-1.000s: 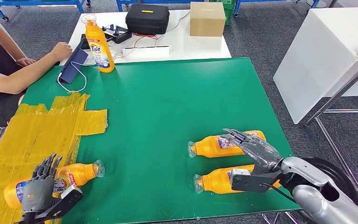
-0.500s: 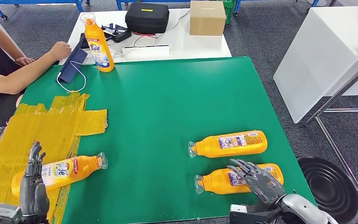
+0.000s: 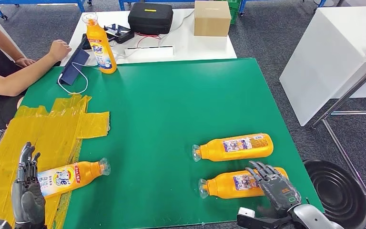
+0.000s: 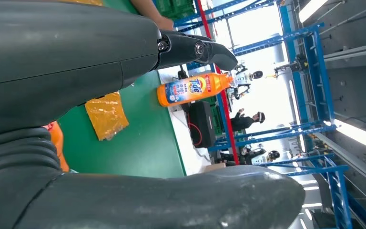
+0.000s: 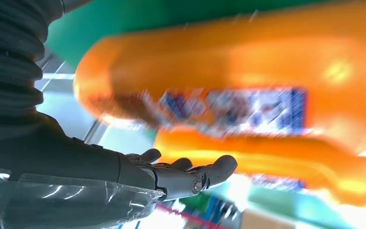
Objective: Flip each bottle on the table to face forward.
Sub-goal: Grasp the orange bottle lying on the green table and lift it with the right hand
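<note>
Three orange bottles lie on the green mat (image 3: 171, 105). The left bottle (image 3: 71, 174) rests on yellow tape (image 3: 43, 133) with its front label up and its cap to the right. My left hand (image 3: 26, 191) stands just left of it, fingers apart, holding nothing. At the right, the far bottle (image 3: 233, 147) and the near bottle (image 3: 228, 185) both lie with their caps to the left. My right hand (image 3: 272, 187) hovers with spread fingers over the near bottle's base end. In the right wrist view the near bottle (image 5: 228, 95) is blurred and my fingers (image 5: 190, 176) are straight. A fourth bottle (image 3: 100, 45) stands upright at the back left.
A person's arm (image 3: 24, 76) rests by the mat's back left corner beside a blue pouch (image 3: 74, 67). Behind the mat a white table carries a black case (image 3: 150, 18) and a cardboard box (image 3: 212, 18). A black round bin (image 3: 343, 183) stands by the mat's front right corner.
My left hand has risen away from the left bottle; that bottle now shows more of its front label. My right hand has moved from the far bottle to the near one.
</note>
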You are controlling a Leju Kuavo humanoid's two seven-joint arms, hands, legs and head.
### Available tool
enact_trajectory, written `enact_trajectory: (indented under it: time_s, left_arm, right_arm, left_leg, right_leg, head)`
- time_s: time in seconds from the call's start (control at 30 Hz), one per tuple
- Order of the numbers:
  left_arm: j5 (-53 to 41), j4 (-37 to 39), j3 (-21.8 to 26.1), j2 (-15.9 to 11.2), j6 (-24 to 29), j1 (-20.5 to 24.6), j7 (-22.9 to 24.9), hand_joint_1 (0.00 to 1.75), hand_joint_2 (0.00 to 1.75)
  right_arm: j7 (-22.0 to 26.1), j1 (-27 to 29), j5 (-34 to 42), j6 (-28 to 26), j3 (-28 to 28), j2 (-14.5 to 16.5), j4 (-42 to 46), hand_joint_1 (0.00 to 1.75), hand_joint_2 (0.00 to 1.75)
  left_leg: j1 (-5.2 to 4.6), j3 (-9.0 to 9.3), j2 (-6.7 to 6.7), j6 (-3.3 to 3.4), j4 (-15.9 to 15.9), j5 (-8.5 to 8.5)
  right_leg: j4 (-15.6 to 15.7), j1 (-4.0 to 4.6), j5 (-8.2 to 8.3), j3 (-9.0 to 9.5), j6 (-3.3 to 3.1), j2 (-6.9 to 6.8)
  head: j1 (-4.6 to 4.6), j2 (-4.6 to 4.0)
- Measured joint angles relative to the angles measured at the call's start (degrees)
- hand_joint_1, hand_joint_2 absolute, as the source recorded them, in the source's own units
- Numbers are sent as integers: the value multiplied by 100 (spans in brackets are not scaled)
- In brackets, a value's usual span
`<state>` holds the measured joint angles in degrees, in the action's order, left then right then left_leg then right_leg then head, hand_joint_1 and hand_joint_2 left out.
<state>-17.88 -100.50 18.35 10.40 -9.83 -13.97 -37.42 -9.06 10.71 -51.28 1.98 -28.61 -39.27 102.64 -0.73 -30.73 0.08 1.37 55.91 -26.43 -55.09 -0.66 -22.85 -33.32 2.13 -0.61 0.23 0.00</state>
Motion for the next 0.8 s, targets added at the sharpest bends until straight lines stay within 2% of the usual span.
enact_trajectory:
  time_s: [0.3, 0.63, 0.67, 0.77, 0.8]
  left_arm:
    - [51, -64, 3, 68, -122, -19, 20, 0, 0]
    - [88, -74, 24, 91, -159, -31, 57, 0, 0]
    - [101, -74, 28, 92, -171, -30, 67, 0, 0]
    - [145, -74, 33, 92, -181, -12, 109, 0, 0]
    - [161, -73, 32, 92, -176, 5, 131, 0, 0]
  right_arm:
    - [-38, 0, -359, 69, 458, 289, -213, 0, 175]
    - [-10, -5, -412, 247, 605, 445, -394, 0, 175]
    - [-10, -8, -423, 308, 610, 450, -428, 34, 175]
    - [-51, -22, -421, 586, 609, 431, -573, 165, 175]
    - [-64, -36, -385, 704, 602, 408, -636, 174, 175]
  left_leg:
    - [-1, 3, 0, 0, 0, 0]
    - [-1, 2, -1, 0, 0, 0]
    - [-1, 2, -1, 0, 0, 0]
    - [-3, 3, -1, 0, 0, 0]
    - [-4, 4, -1, 0, 1, 0]
  right_leg:
    - [0, 0, 0, -1, 0, 0]
    - [0, -1, -6, 0, 10, 0]
    - [0, -1, -6, 0, 10, 0]
    - [0, -2, -7, 0, 10, 0]
    - [0, -2, -7, 0, 11, 0]
  head:
    - [-1, 1]
    - [-1, 0]
    - [-1, 0]
    - [-1, 0]
    - [-1, 0]
